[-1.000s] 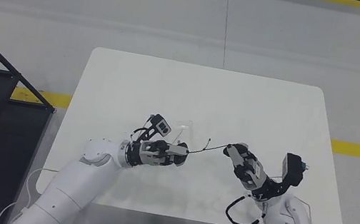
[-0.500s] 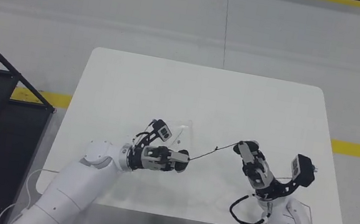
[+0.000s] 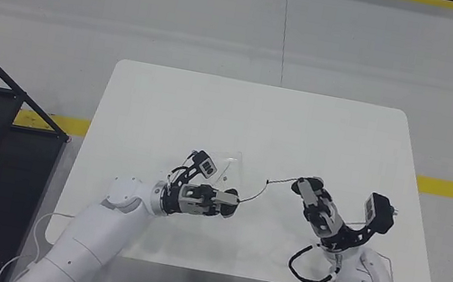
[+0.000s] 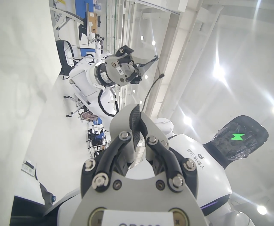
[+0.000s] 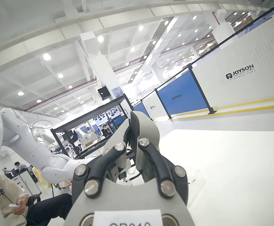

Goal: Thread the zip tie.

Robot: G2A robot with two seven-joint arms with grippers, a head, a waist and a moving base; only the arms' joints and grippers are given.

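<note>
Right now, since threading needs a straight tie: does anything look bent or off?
The zip tie is not straight. Strung between the left gripper and the right gripper, both shut on it, it kinks sharply at a small lump about midway between them. Nothing else stands out.

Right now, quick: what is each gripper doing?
Left gripper: closed, holding one end of the zip tie.
Right gripper: closed, pinching the zip tie's other end.
</note>
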